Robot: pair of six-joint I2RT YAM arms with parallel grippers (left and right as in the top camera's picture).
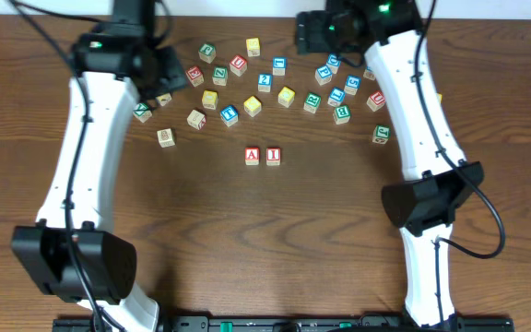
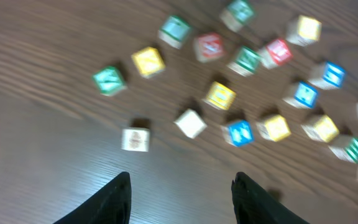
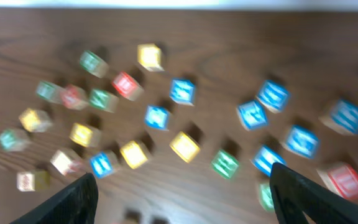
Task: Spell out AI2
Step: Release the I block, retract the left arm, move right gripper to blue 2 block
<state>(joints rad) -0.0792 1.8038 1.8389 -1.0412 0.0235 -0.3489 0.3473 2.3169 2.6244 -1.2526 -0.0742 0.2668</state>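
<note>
Two red-lettered blocks stand side by side at the table's middle in the overhead view: the A block and, touching its right side, the I block. A block with a blue 2 lies among the scattered blocks behind them. My left gripper hovers over the left part of the scatter; it is open and empty in the left wrist view. My right gripper hovers at the back, right of centre; it is open and empty in the right wrist view. Both wrist views are blurred.
Several letter blocks in yellow, green, blue and red spread across the back of the wooden table. A lone green block sits beside the right arm, and a pale block lies at the front left of the scatter.
</note>
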